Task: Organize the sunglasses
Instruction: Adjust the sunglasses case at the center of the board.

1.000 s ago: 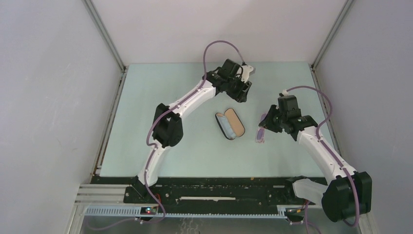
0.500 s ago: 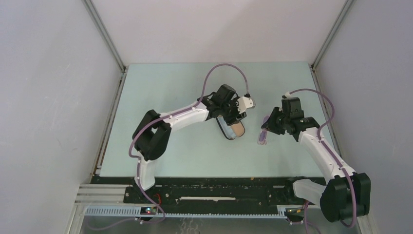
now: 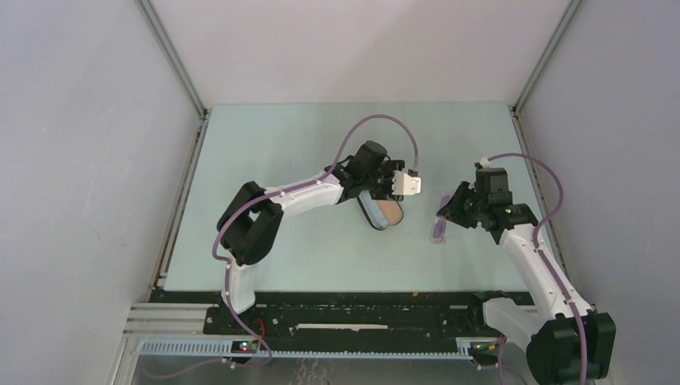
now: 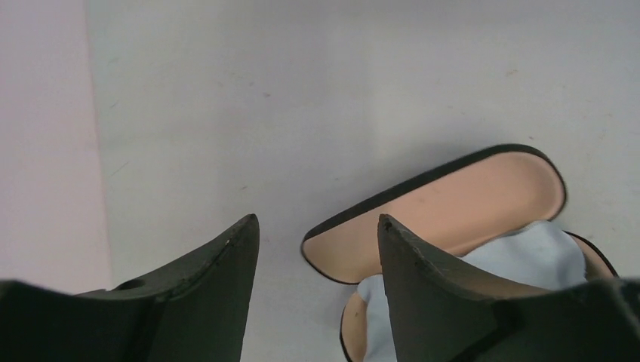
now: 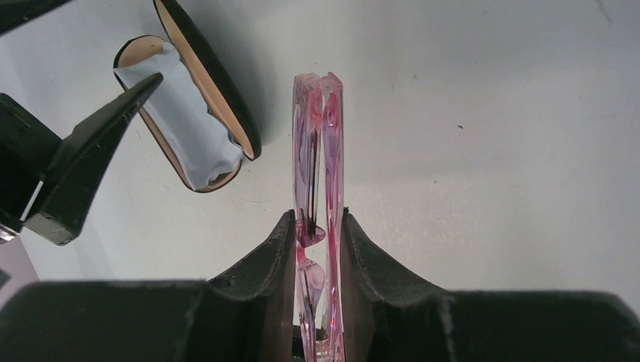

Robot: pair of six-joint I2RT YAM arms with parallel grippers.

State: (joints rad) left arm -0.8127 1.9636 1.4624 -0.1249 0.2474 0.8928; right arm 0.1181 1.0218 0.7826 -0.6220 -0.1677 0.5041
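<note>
One pair of sunglasses [image 5: 321, 151], thin translucent pink frame, right of centre. One black oblong case [image 3: 383, 212] with tan lining, lying open near the middle of the desk [image 3: 265, 160]. One small blue-grey cloth [image 5: 189, 128] inside that case. One pale green desk in all. Two white-and-black robot arms: left arm [image 3: 297, 192], right arm [image 3: 537, 257]. Two pincers, one per arm: left pincer [image 4: 317, 226], right pincer [image 5: 317, 219]. Two dark fingers [image 4: 219, 286] on each pincer, four in total.

Pale green tabletop [image 3: 265, 144], seemingly grey walls [image 3: 80, 160]
</note>
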